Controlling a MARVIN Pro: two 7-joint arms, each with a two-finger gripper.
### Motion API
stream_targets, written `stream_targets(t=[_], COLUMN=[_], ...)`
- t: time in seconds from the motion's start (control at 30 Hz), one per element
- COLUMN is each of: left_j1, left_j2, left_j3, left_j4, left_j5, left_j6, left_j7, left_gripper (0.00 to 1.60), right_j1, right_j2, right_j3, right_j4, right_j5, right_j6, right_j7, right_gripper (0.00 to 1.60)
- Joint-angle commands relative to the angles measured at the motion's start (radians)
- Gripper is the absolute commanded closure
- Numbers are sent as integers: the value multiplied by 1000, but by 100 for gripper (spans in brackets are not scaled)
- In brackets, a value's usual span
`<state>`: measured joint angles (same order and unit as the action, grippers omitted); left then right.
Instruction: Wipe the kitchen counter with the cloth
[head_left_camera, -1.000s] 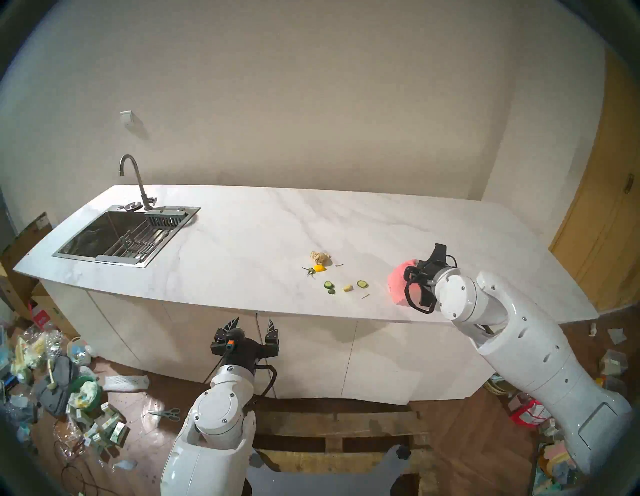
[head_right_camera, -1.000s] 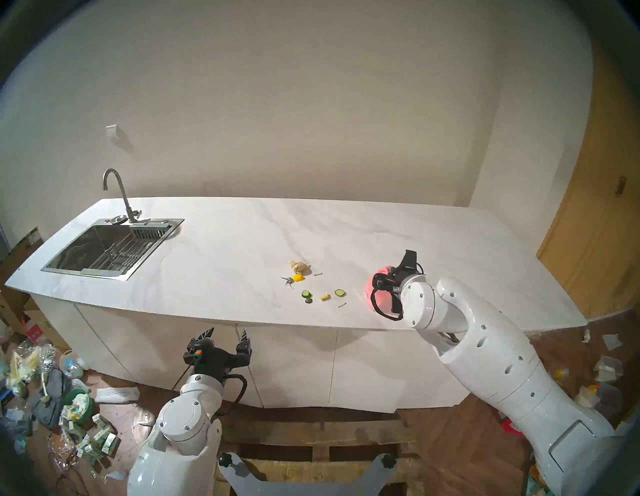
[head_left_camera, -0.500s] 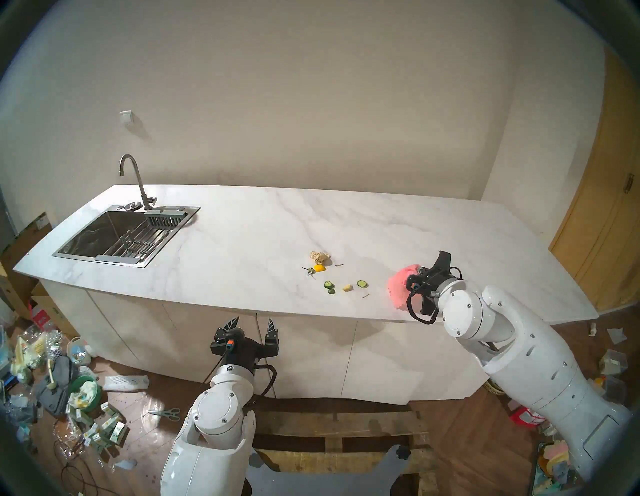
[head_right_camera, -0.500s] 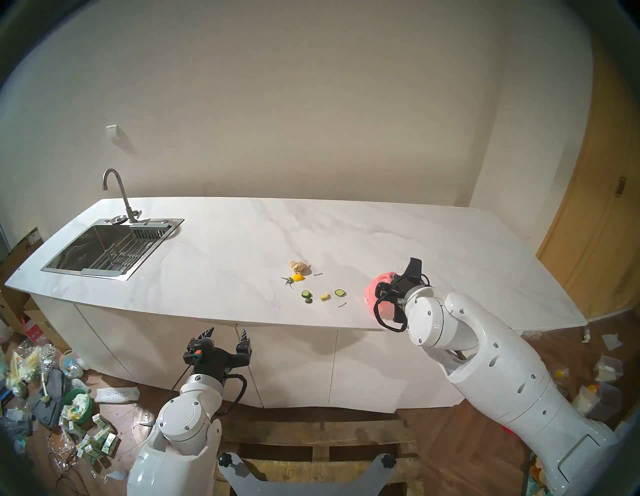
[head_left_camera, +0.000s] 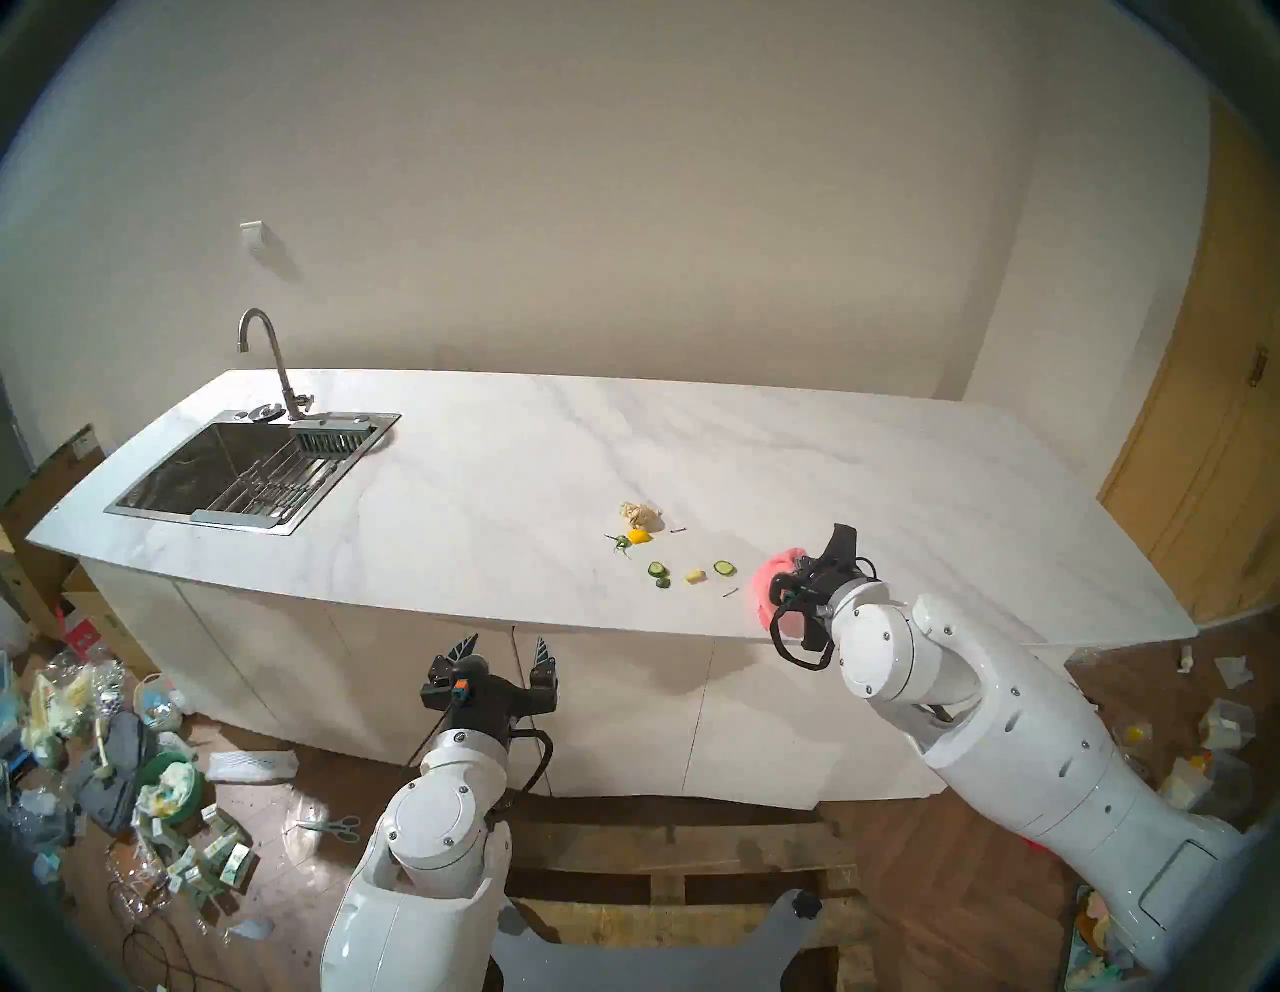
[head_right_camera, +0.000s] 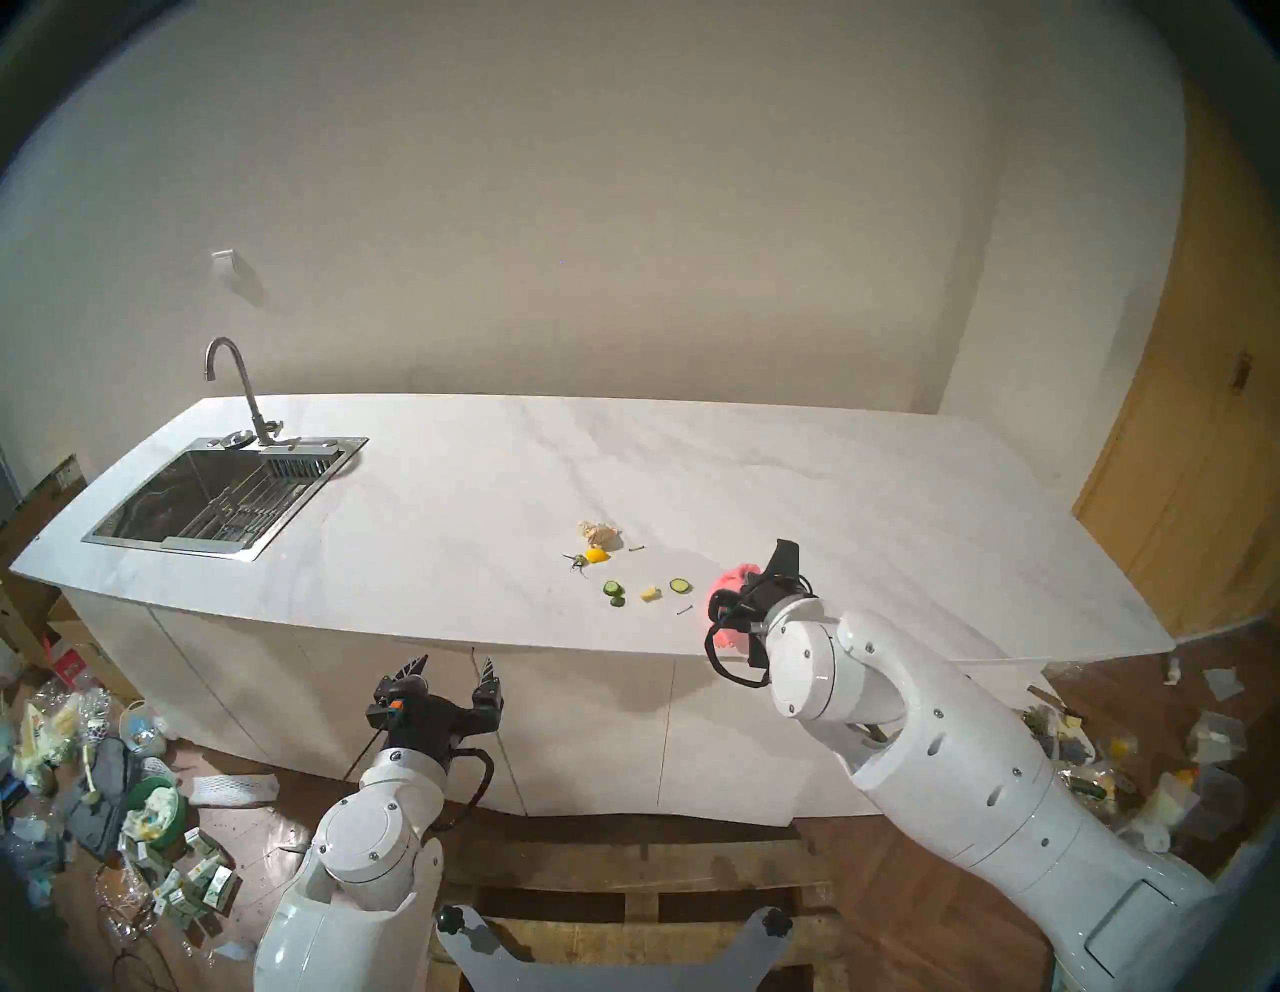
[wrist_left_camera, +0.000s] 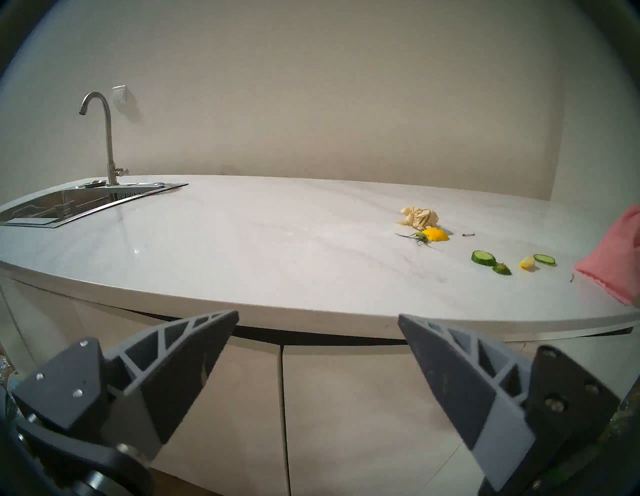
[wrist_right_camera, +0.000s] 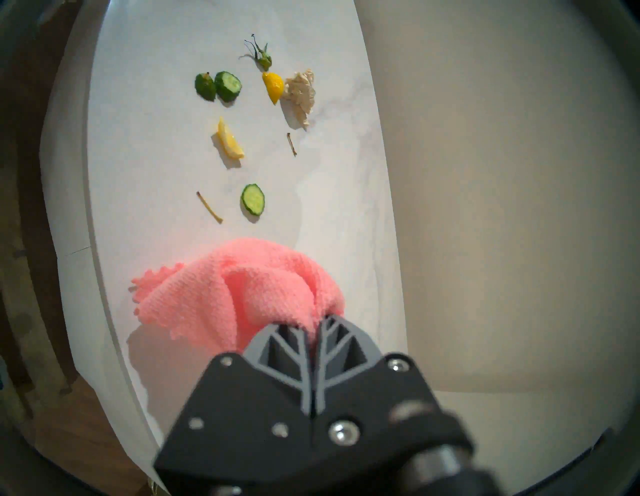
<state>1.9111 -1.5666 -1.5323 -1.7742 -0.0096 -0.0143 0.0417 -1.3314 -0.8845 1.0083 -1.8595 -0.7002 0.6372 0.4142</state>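
Note:
My right gripper (wrist_right_camera: 317, 324) is shut on the bunched salmon-pink cloth (wrist_right_camera: 235, 294), which reaches down to the white marble-look kitchen counter (head_left_camera: 485, 485) by its front edge. In the head view the cloth (head_left_camera: 765, 589) sits just right of a thin stick (head_left_camera: 730, 593) and a cucumber slice (head_left_camera: 724, 568). My left gripper (head_left_camera: 503, 648) is open and empty, in front of the counter's front edge, facing the white cabinets. In the left wrist view the cloth (wrist_left_camera: 613, 253) shows at the far right.
Food scraps lie mid-counter: cucumber slices (head_left_camera: 656, 570), a lemon piece (head_left_camera: 695, 576), a yellow peel (head_left_camera: 638, 537), a green stem (head_left_camera: 620, 544) and a beige papery wad (head_left_camera: 641, 514). The steel sink (head_left_camera: 173, 516) and faucet (head_left_camera: 267, 360) are far left. Clutter covers the floor on both sides.
My right gripper has carried the cloth leftward and toward the counter's front edge, closer to the stick and cucumber slice. The left arm and the scraps have not moved.

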Motion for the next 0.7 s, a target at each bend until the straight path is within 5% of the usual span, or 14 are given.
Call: stream_targets(t=[0.0, 0.67], left_j1=[-5, -6], left_j2=[2, 1], left_j3=[3, 3], left_j4=[-27, -26], left_j5=[-2, -2], left_j6=[-6, -6], left_j7=[-6, -5], left_gripper=[0, 0], right_j1=[99, 227], right_j2=[-70, -273], right_j3=[-20, -182], right_j4=[37, 194], right_j5=[-25, -50], right_j6=[12, 105], right_j7=[5, 53], right_gripper=[160, 160])
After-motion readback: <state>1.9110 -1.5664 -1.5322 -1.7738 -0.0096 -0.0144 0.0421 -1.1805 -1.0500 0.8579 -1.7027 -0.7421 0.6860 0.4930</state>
